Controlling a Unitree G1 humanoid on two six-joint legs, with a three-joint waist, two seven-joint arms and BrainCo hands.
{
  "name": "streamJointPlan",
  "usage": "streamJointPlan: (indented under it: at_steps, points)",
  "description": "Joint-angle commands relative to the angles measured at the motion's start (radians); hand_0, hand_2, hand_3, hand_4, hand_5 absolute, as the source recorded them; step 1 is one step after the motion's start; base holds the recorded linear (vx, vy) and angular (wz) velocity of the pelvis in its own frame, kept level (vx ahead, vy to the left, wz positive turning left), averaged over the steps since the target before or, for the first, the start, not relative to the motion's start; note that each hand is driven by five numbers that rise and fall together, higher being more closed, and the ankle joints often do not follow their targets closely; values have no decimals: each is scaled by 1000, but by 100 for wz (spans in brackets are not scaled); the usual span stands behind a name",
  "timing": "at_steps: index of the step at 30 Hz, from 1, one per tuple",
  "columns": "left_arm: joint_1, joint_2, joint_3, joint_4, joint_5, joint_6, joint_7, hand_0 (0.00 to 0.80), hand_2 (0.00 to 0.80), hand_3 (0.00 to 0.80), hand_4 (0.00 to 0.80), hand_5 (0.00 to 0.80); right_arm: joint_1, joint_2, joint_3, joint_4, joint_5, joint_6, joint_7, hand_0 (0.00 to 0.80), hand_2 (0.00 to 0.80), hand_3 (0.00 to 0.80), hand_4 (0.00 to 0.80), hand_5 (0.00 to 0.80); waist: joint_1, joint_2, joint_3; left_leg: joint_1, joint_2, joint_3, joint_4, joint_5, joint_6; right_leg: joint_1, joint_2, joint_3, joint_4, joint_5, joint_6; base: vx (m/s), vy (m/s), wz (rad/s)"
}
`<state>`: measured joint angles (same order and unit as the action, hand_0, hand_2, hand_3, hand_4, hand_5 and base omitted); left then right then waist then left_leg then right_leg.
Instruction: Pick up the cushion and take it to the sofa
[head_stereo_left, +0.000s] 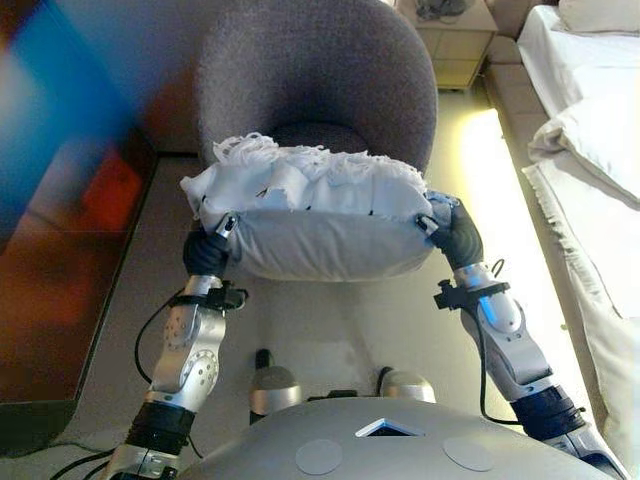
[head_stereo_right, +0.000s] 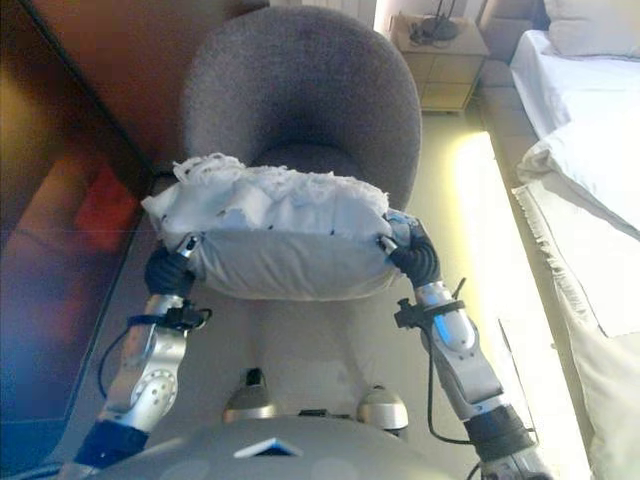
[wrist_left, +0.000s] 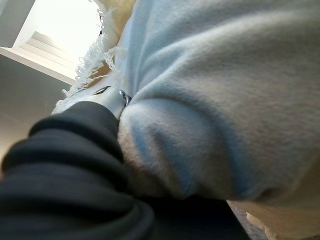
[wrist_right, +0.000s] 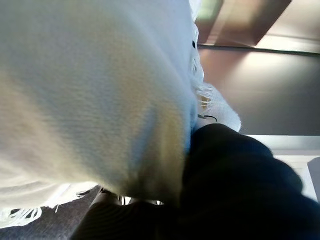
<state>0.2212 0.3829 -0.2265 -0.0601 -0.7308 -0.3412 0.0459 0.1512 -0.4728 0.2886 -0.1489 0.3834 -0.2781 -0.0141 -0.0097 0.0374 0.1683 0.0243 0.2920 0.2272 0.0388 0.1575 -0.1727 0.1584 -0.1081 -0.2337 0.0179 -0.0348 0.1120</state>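
Observation:
A white cushion (head_stereo_left: 320, 215) with a fringed top hangs in the air between my two hands, just in front of the seat of a grey round armchair (head_stereo_left: 320, 70). My left hand (head_stereo_left: 205, 252) grips the cushion's left end, with a silver digit over its upper edge. My right hand (head_stereo_left: 458, 238) grips the right end the same way. The rest of both hands' fingers are hidden under the cushion. In the left wrist view the cushion (wrist_left: 225, 100) fills the picture past the dark cover (wrist_left: 65, 165). The right wrist view shows the cushion (wrist_right: 90, 90) likewise.
A dark wooden cabinet (head_stereo_left: 60, 300) stands close on the left. A bed (head_stereo_left: 600, 130) with white covers runs along the right. A light nightstand (head_stereo_left: 455, 40) stands behind the armchair at the right. Pale floor lies between the armchair and me.

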Motion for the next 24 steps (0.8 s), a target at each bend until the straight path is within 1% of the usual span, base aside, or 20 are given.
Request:
streamJointPlan:
  at_steps: [1,2,3,4,6,7,8,9,11,13,14,15,17,18,19,20,21,23,24]
  points:
    - [-90,-1,2,-146,20,-123,-56,800,800,800,800,800,-121,6,14,-126,3,-101,19,800,800,800,800,800,23,-75,43,-48,20,-66,248,-30,34,-13,-17,-5,30,13,-69,108,-134,12]
    - [-79,-5,4,-157,28,-134,-48,800,800,800,800,800,-126,4,18,-124,6,-106,30,800,800,800,800,800,37,-67,55,-61,-50,-96,226,-61,54,-11,-9,13,44,-1,-66,131,-66,-6]
    - [-76,-2,5,-166,26,-140,-39,800,800,800,800,800,-130,5,22,-124,2,-110,35,800,800,800,800,800,46,-55,61,-77,-91,-109,194,-59,62,-11,7,30,52,-14,-67,176,-42,-37]
    - [-82,2,4,-171,24,-141,-30,800,800,800,800,800,-136,7,28,-125,-8,-111,31,800,800,800,800,800,53,-44,67,-93,-113,-108,161,-45,63,-5,21,40,54,-26,-68,194,-15,-70]
    - [-106,1,-10,-168,24,-137,-10,800,800,800,800,800,-145,14,39,-124,-26,-108,13,800,800,800,800,800,68,-25,72,-131,-138,-90,73,6,58,27,45,53,44,-49,-69,294,1,-67]
    - [-112,-2,-17,-166,29,-136,0,800,800,800,800,800,-148,17,46,-120,-32,-107,8,800,800,800,800,800,79,-19,71,-147,-151,-90,36,28,58,49,56,63,38,-59,-70,405,0,-17]
    - [-111,-6,-23,-164,34,-138,9,800,800,800,800,800,-146,20,51,-118,-35,-104,8,800,800,800,800,800,90,-17,69,-155,-167,-96,0,48,58,74,62,74,35,-74,-70,485,3,13]
    - [-99,-10,-26,-166,38,-143,16,800,800,800,800,800,-139,21,54,-118,-33,-101,17,800,800,800,800,800,106,-11,64,-171,-181,-117,-46,76,57,104,73,96,36,-94,-72,522,12,18]
    - [-67,-13,-21,-175,35,-151,16,800,800,800,800,800,-114,21,54,-127,-26,-98,39,800,800,800,800,800,128,-7,57,-193,-183,-140,-85,115,52,143,83,131,51,-134,-77,555,34,15]
    - [-41,-14,-16,-178,32,-157,5,800,800,800,800,800,-89,20,55,-134,-26,-96,45,800,800,800,800,800,140,-2,51,-225,-170,-134,-96,138,45,167,90,148,70,-176,-81,589,81,-13]
    - [-31,-16,-15,-179,29,-157,0,800,800,800,800,800,-79,16,54,-136,-19,-96,46,800,800,800,800,800,149,3,46,-249,-152,-124,-101,151,39,185,92,156,81,-208,-83,573,113,-19]
    - [-29,-15,-14,-178,29,-159,-3,800,800,800,800,800,-76,14,53,-139,-15,-97,47,800,800,800,800,800,154,1,45,-260,-148,-129,-101,154,37,194,86,161,94,-231,-81,586,142,-19]
    - [-27,-12,-9,-176,28,-172,-17,800,800,800,800,800,-75,9,50,-139,-8,-105,47,800,800,800,800,800,169,-1,43,-279,-132,-163,-92,155,33,207,70,177,121,-271,-74,526,179,-45]
    - [-32,-9,-6,-172,25,-175,-22,800,800,800,800,800,-77,7,49,-137,-7,-110,47,800,800,800,800,800,170,-6,41,-282,-127,-159,-94,137,35,207,56,172,132,-278,-65,527,247,-88]
    - [-44,-5,-3,-169,24,-171,-24,800,800,800,800,800,-79,8,44,-136,-10,-112,43,800,800,800,800,800,169,-12,35,-279,-126,-138,-93,115,45,208,35,162,148,-284,-51,420,238,-85]
    - [-53,-1,-5,-165,21,-165,-18,800,800,800,800,800,-78,8,39,-137,-7,-110,40,800,800,800,800,800,166,-20,29,-271,-133,-121,-86,103,57,211,19,155,162,-277,-41,520,308,-61]
    - [-66,7,-7,-157,8,-151,-15,800,800,800,800,800,-74,9,31,-138,6,-104,31,800,800,800,800,800,165,-37,15,-268,-152,-113,-64,86,81,217,-8,152,199,-226,-13,501,277,-31]
    - [-80,17,-7,-147,5,-139,-44,800,800,800,800,800,-60,17,9,-144,28,-98,22,800,800,800,800,800,170,-76,-16,-275,-197,-93,-8,35,136,218,-54,143,277,-81,44,495,256,-18]
    - [-80,20,-16,-147,21,-142,-56,800,800,800,800,800,-53,25,6,-144,28,-103,17,800,800,800,800,800,176,-90,-31,-273,-219,-100,0,15,157,209,-72,148,330,-2,57,395,193,0]
